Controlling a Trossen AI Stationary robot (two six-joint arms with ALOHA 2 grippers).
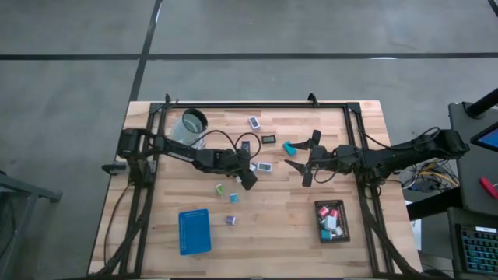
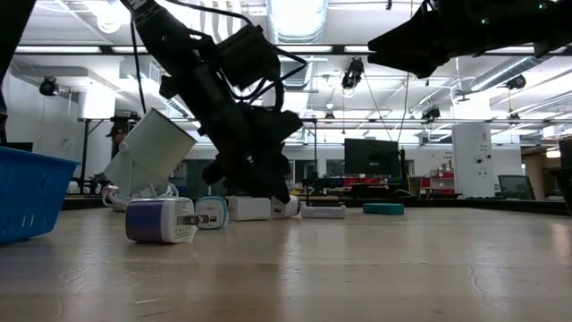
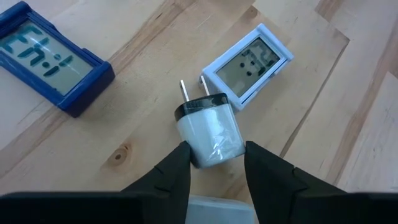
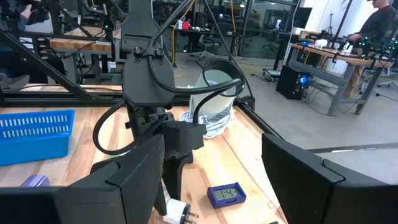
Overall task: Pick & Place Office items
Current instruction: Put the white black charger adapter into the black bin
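Observation:
My left gripper (image 1: 249, 180) is near the table's middle, shut on a white plug charger (image 3: 208, 134) that has a black face and two prongs. A small white clock (image 3: 249, 62) and a blue clock (image 3: 53, 59) lie flat on the wood just beyond it. My right gripper (image 1: 299, 165) is open and empty to the right of the left gripper, above the table. A teal block (image 1: 289, 147), a green block (image 1: 220, 189) and a purple charger (image 2: 161, 221) lie loose on the table. My left gripper pinches the charger's white body (image 3: 214, 149) between its two fingers (image 3: 177, 171), on two opposite sides at the end away from the prongs. The fingers slant down from the table's left. The prongs (image 3: 193, 90) point away from the gripper. I cannot tell whether the charger is clear of the wood.
A black tray (image 1: 342, 229) holding several pieces stands at the near right. A blue tray (image 1: 194, 231) stands at the near left. A clear cup (image 1: 191, 126) lies tipped at the far left beside white cable. Two more flat pieces (image 1: 254, 121) (image 1: 268, 138) lie toward the far edge.

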